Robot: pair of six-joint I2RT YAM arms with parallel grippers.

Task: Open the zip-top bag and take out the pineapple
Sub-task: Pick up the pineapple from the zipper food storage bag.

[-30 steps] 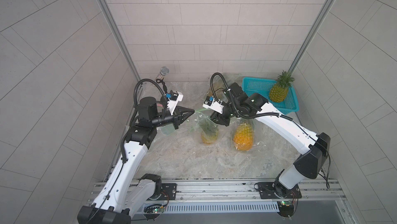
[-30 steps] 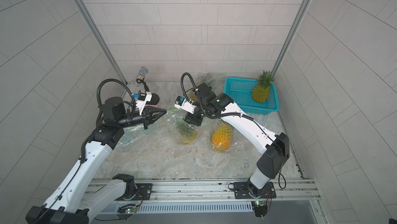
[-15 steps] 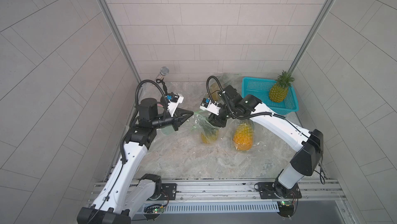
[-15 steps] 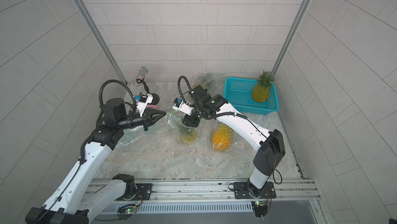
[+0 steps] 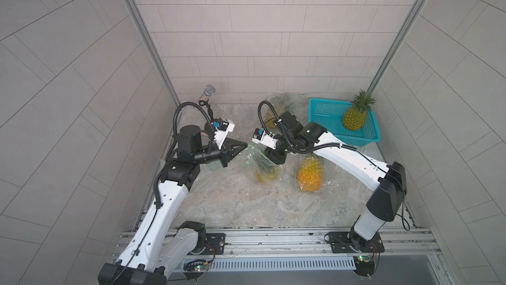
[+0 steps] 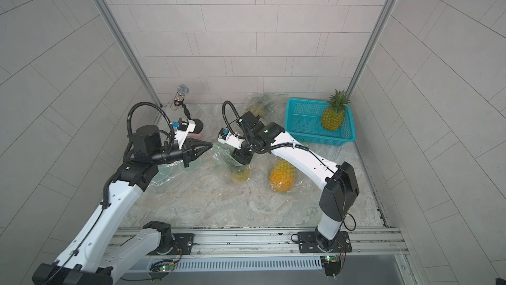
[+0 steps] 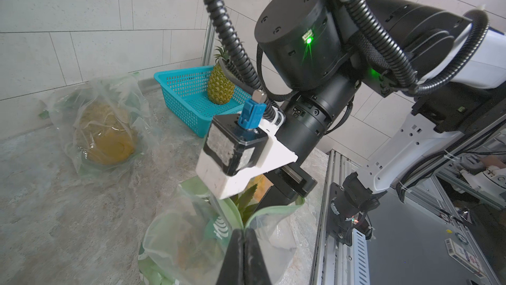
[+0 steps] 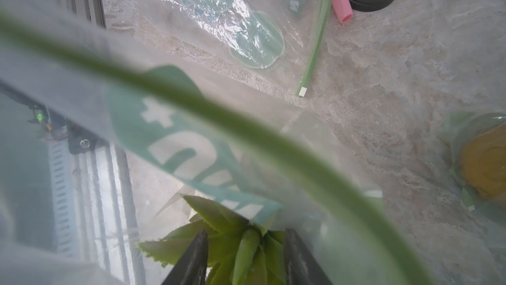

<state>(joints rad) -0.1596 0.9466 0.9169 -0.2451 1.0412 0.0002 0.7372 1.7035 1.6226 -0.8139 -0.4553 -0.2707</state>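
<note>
Straddling pineapple crown [image 8: 246, 245], right jaws parted: wrist view only.

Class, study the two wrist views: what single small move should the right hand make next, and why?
Probably close the right hand on the pineapple crown. Its jaws stand open astride the leaves, inside the mouth of the zip-top bag, whose rim the left hand holds pinched.

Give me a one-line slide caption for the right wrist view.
Right gripper open astride the pineapple crown inside the zip-top bag; an empty bag lies beyond.
</note>
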